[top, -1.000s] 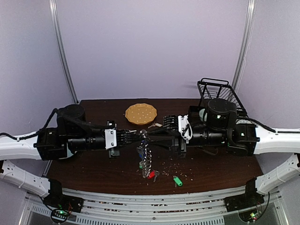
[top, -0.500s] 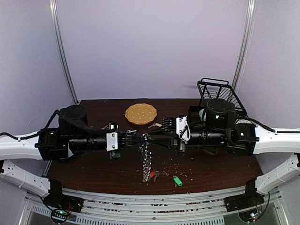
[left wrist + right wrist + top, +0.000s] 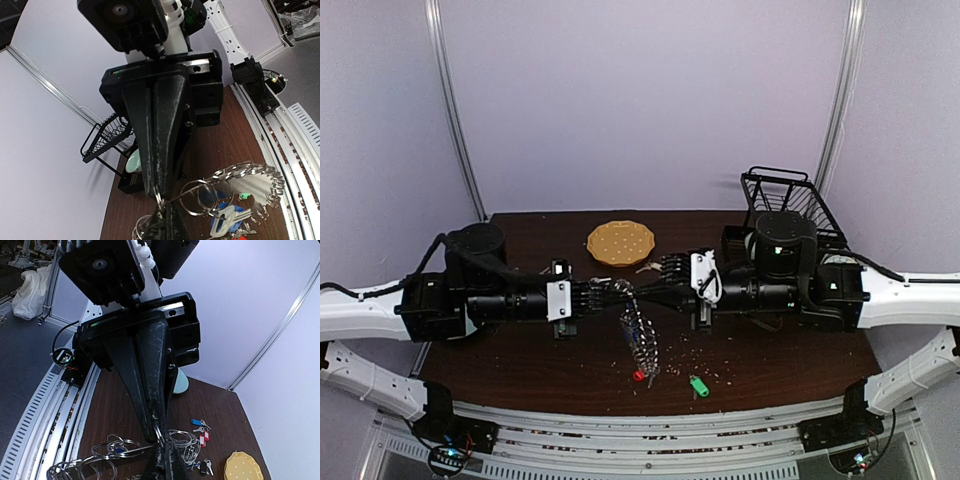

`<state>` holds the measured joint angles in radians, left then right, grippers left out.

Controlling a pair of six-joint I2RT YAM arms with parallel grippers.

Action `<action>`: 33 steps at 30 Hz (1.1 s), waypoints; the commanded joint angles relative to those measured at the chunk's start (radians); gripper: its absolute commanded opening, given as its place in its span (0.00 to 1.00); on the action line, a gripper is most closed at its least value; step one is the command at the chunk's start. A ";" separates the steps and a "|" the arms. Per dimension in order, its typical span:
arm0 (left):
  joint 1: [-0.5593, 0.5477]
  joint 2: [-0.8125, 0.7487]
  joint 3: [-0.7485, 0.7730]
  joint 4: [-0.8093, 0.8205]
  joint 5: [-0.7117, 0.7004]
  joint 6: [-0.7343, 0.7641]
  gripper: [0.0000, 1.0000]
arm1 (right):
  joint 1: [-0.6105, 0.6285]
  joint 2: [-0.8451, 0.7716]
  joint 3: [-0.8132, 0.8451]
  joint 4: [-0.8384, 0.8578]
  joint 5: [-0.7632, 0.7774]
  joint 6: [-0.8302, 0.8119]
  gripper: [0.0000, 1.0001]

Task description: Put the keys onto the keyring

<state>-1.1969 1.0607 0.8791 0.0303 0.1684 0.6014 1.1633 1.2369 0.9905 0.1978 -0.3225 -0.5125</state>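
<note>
Two fingertip pairs meet mid-table: black left gripper (image 3: 622,288) and black right gripper (image 3: 644,290) each clamp shut on the spiky silver wire keyring (image 3: 642,345); the exact pinch point is hidden from above

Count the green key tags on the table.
1. The green tag lies on the table, right of the keyring. More could be hidden within it.
</note>
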 commanded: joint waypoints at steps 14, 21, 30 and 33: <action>-0.006 0.010 0.126 -0.191 0.084 -0.028 0.32 | -0.003 -0.073 0.086 -0.211 -0.036 -0.450 0.00; -0.006 0.109 0.262 -0.329 0.128 -0.012 0.18 | 0.013 -0.050 0.131 -0.289 -0.058 -0.607 0.00; -0.006 0.157 0.317 -0.414 0.119 -0.011 0.13 | 0.016 -0.036 0.154 -0.302 -0.065 -0.638 0.00; -0.006 0.170 0.332 -0.433 0.123 -0.018 0.15 | 0.016 -0.033 0.156 -0.305 -0.054 -0.635 0.00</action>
<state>-1.1999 1.2125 1.1687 -0.3740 0.2745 0.5869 1.1759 1.2049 1.0981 -0.1322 -0.3737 -1.1328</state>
